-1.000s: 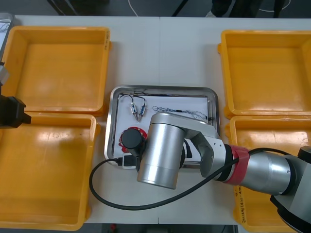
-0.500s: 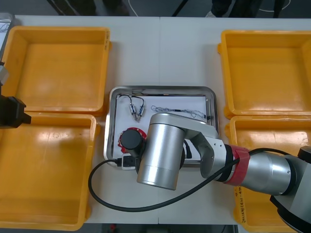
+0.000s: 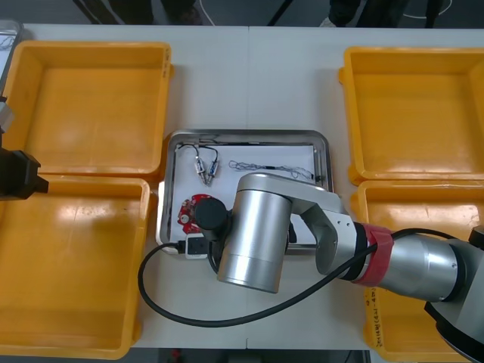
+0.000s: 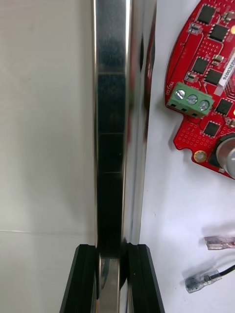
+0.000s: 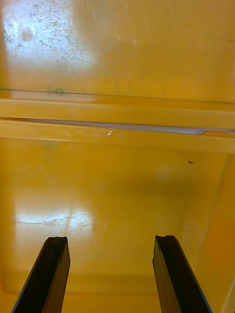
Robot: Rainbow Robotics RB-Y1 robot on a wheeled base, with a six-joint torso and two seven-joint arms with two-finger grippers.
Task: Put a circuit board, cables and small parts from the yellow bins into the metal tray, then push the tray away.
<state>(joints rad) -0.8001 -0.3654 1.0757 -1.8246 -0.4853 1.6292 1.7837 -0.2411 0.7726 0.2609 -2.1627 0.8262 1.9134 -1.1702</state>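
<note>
The metal tray (image 3: 249, 134), white inside, lies in the middle of the table between the bins. It holds a round red circuit board (image 3: 189, 208), a black cable (image 3: 203, 162) with metal ends and a twisted blue and white cable (image 3: 268, 168). My right arm (image 3: 253, 231) reaches over the tray's near edge and covers it. In the right wrist view my right gripper (image 4: 111, 274) is shut on the tray's rim (image 4: 111, 122), with the circuit board (image 4: 205, 83) and clear cable ends (image 4: 200, 282) beside it. My left gripper (image 5: 111, 274) hangs open over a bare yellow bin floor.
Two yellow bins (image 3: 91, 106) (image 3: 68, 265) stand at the left and two (image 3: 416, 113) (image 3: 378, 204) at the right. The left arm (image 3: 15, 175) waits at the table's left edge. Bare table lies beyond the tray's far side.
The tray has slid a little away from me and to the left, turning slightly, with the right arm following it. The left arm has not moved.
</note>
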